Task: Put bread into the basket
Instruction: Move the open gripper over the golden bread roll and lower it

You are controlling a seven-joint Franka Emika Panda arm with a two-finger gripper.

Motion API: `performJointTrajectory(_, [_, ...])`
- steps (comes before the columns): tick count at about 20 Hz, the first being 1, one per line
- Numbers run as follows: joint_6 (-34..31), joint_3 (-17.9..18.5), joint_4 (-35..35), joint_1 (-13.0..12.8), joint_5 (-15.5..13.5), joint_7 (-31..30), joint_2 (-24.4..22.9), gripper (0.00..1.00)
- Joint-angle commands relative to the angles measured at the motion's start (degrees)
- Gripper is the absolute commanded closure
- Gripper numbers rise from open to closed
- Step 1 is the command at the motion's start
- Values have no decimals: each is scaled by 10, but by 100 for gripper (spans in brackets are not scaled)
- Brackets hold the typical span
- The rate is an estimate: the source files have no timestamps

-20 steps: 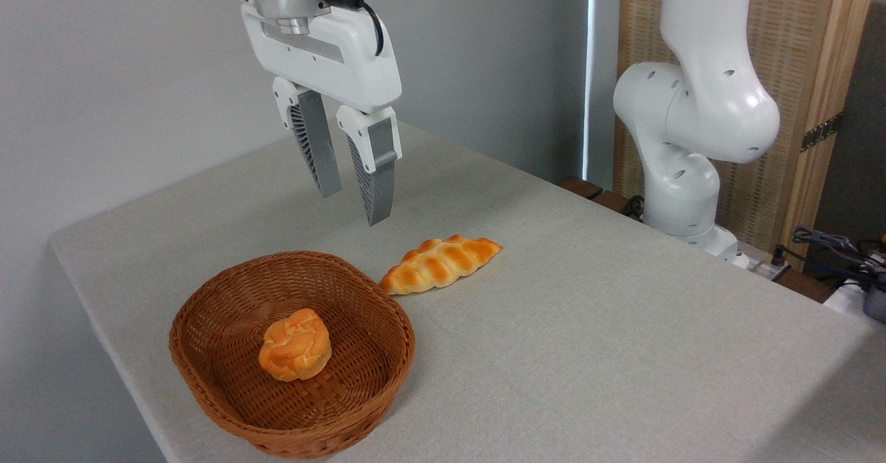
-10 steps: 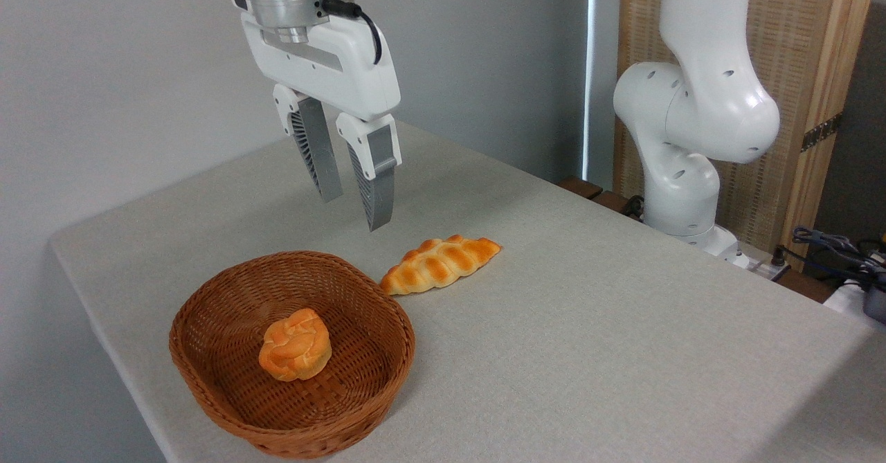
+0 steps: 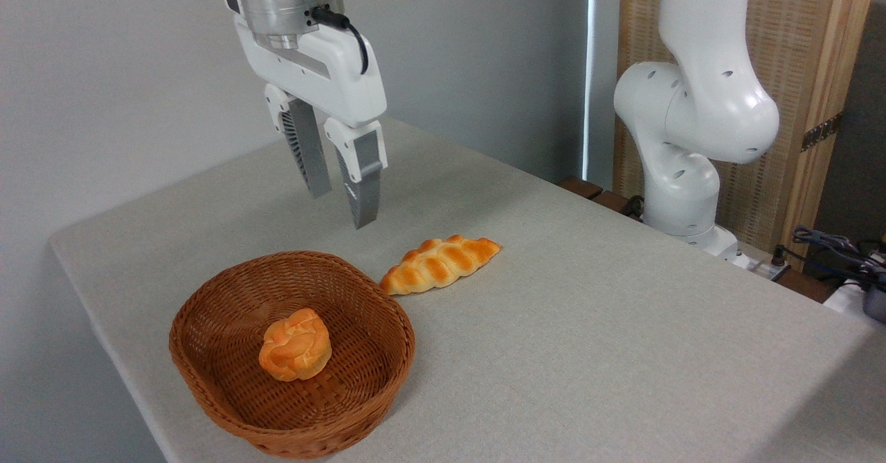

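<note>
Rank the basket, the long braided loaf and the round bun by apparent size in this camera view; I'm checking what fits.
1. basket, largest by far
2. bread
3. round bun, smallest, though nearer the camera

Golden bread point(image 3: 440, 264) (browned stripes); brown basket point(image 3: 208, 380)

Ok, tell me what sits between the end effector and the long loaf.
Nothing: in the camera view only bare tablecloth separates the open end effector from the loaf.
</note>
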Motion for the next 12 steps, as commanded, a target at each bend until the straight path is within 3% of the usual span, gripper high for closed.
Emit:
performJointTrajectory(1, [27, -3, -44, -18, -21, 1, -16, 0])
performJointTrajectory(3, [57, -3, -99, -31, -19, 7, -46, 0])
performJointTrajectory(5, [132, -2, -198, -45, -18, 8, -104, 0])
performJointTrajectory(7, [159, 4, -268, -74, -9, 14, -140, 0])
performJointTrajectory(12, [160, 4, -316, -91, -7, 20, -149, 0])
